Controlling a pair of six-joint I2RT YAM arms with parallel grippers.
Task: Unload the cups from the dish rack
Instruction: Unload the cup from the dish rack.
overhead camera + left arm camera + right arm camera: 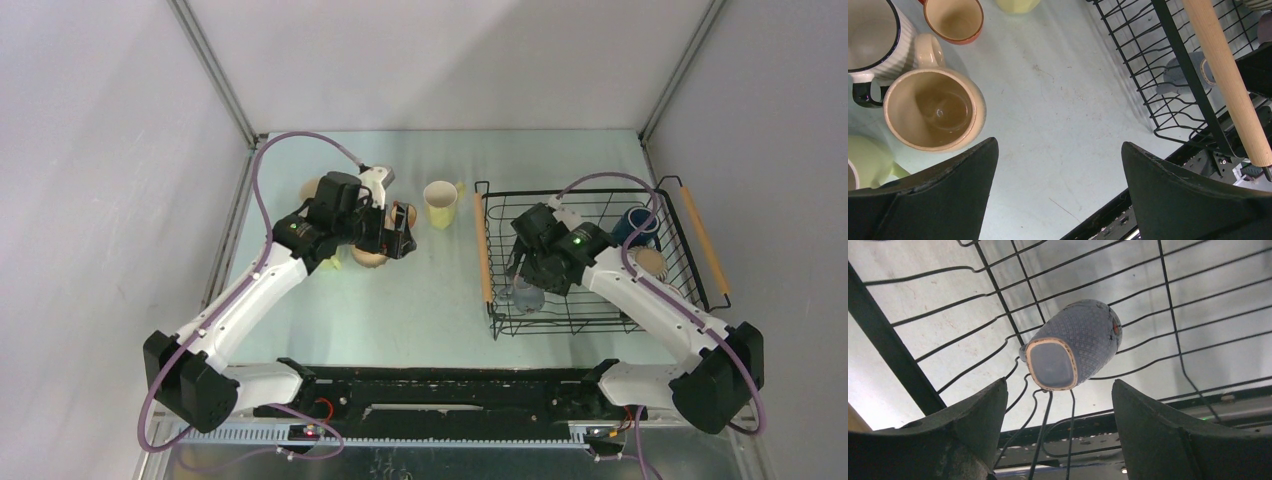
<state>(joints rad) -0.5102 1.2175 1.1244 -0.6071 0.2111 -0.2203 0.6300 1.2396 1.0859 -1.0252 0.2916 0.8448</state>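
The pale counter (420,310) already holds several cups (440,203) left of the rack (890,342). At least three remain inside: the right fingers (1158,440) hang spread over an upside-down grey cup (1073,340); left fingers (938,200) gape, empty.

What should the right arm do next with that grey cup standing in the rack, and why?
Probably lower the right pincer straight down around the grey cup and close on it. The pincer is open and empty, hovering above the cup, which stands upside down on the dish rack wires, roughly in line with the gap between the fingers.
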